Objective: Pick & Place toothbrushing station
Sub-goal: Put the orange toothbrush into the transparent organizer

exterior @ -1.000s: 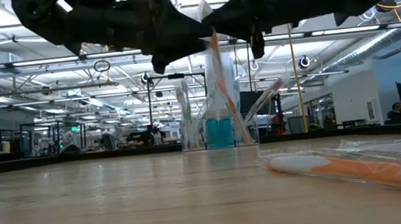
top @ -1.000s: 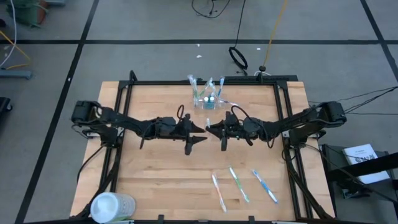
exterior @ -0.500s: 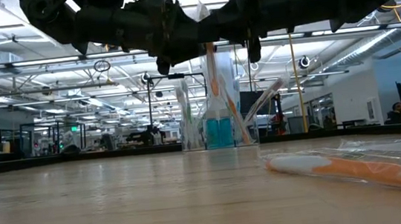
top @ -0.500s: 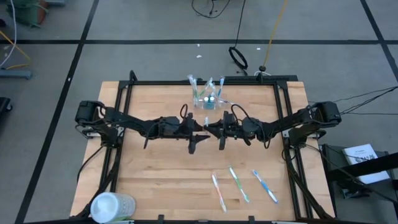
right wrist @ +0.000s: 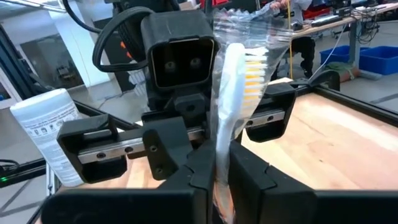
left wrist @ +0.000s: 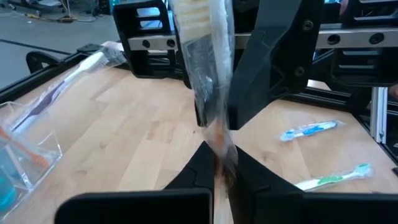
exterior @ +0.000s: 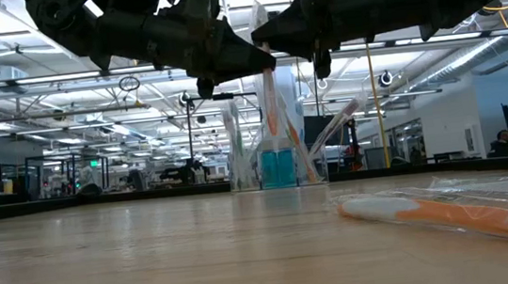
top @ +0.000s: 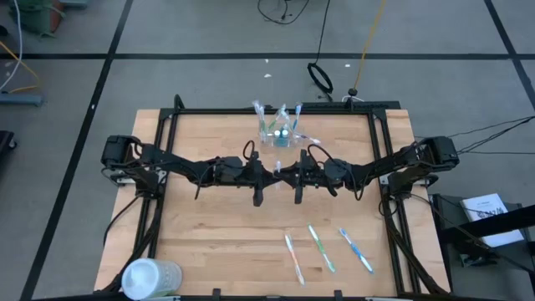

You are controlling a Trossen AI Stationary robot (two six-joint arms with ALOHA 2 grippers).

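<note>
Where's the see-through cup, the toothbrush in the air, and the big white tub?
clear cup (top: 278,136), high view, on its rim.
wrapped toothbrush (right wrist: 231,93), right wrist view, on its white neck.
white container (top: 150,277), high view, on its lid.

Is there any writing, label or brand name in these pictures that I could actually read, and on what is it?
Nothing reads clearly.
White round container: printed label lines, too small to read.
White paper beside the table: dark print, too blurred.
Wrapped toothbrush held between both grippers: no readable print on its wrapper.
</note>
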